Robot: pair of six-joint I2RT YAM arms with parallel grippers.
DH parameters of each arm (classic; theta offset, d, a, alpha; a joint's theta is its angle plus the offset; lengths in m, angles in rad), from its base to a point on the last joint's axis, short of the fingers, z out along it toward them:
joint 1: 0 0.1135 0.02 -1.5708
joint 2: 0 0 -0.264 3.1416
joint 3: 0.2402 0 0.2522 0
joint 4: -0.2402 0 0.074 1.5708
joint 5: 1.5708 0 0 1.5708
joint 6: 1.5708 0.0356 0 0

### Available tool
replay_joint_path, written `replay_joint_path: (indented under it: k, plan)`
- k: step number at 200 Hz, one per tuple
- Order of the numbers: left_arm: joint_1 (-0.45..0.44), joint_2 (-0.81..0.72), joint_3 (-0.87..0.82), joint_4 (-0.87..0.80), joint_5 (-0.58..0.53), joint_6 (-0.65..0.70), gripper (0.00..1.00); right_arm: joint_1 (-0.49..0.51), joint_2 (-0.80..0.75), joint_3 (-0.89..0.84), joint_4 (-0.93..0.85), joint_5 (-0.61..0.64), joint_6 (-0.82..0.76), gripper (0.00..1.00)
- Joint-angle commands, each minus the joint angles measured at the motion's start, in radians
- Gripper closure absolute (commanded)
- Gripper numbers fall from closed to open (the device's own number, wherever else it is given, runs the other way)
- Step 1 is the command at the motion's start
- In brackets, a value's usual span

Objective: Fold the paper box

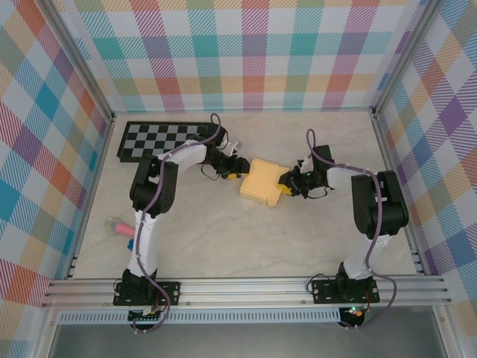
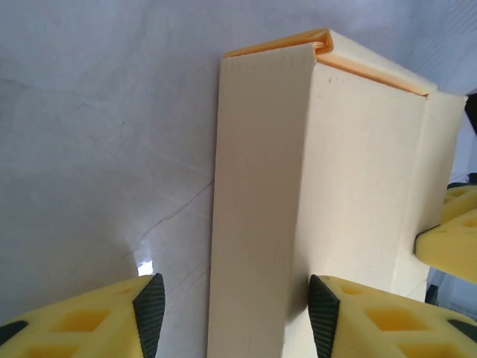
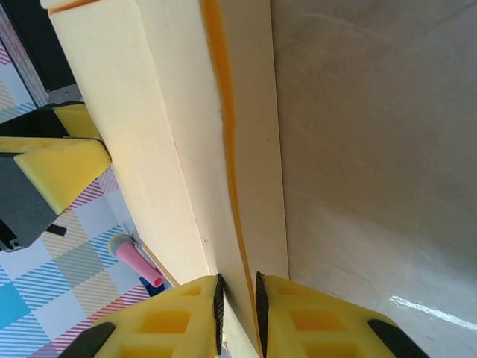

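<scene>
On the overhead view I am seeing the checkerboard lying flat at the upper left of the worktop, with the left arm crossing its right corner. Lower down, at the far left, a pink thing is lying beside that arm's upright link, well apart from the rest.

Moving right, the left end effector is sitting against the left side of the box, just left of frame centre. In its wrist view the fingers are standing spread at the bottom of the frame, straddling a narrow side panel of the box. The right pad is touching the cardboard. The left pad is standing clear of it, with bare worktop showing between them.

The box is resting on the worktop at the centre of the overhead frame, between the two end effectors. It is looking pale yellow, partly folded, with an orange inner edge showing along one seam.

On the right, the right end effector is meeting the box's right side. In its wrist view the fingers are sitting almost pressed together at bottom centre, pinching a thin wall of the box between the pads, with the orange edge running up the frame from the pinch.
</scene>
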Motion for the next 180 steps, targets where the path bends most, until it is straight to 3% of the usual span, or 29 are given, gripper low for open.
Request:
replay_joint_path:
  k: [1,18,41,68,71,75,84,100,112,144,160,180]
  plan:
    - [0.042,-0.101,-0.033,0.114,0.085,-0.049,0.41,0.002,0.004,0.046,-0.010,-0.033,-0.060,0.81]
    - [0.057,-0.164,-0.057,0.202,0.098,-0.016,0.37,0.002,0.018,0.068,-0.046,-0.057,-0.121,0.86]
    - [0.059,-0.255,-0.132,0.351,0.169,0.176,0.31,0.003,0.043,0.117,-0.119,-0.081,-0.246,0.91]
    - [0.050,-0.265,-0.117,0.265,0.296,0.449,0.27,0.002,0.081,0.148,-0.153,-0.143,-0.306,0.92]
    - [0.047,-0.262,-0.113,0.249,0.307,0.491,0.22,0.002,0.085,0.151,-0.158,-0.144,-0.311,0.92]
    - [0.044,-0.257,-0.104,0.194,0.312,0.542,0.02,0.002,0.090,0.153,-0.160,-0.146,-0.317,0.93]
    - [0.037,-0.243,-0.068,0.102,0.317,0.656,0.00,0.002,0.099,0.149,-0.162,-0.144,-0.318,0.94]
    - [0.002,-0.181,0.067,-0.137,0.260,0.915,0.00,0.002,0.112,0.145,-0.168,-0.137,-0.319,0.94]
    - [-0.031,-0.123,0.160,-0.225,0.190,1.015,0.00,0.002,0.127,0.154,-0.195,-0.128,-0.330,0.94]
    - [-0.081,-0.080,0.187,-0.221,0.114,1.095,0.00,0.006,0.147,0.212,-0.323,-0.126,-0.408,0.97]
    - [-0.114,-0.114,0.124,-0.218,0.035,1.164,0.00,0.012,0.148,0.233,-0.392,-0.118,-0.466,0.97]
    - [-0.127,-0.163,0.003,-0.093,-0.042,1.172,0.00,0.013,0.166,0.245,-0.434,-0.139,-0.516,0.97]
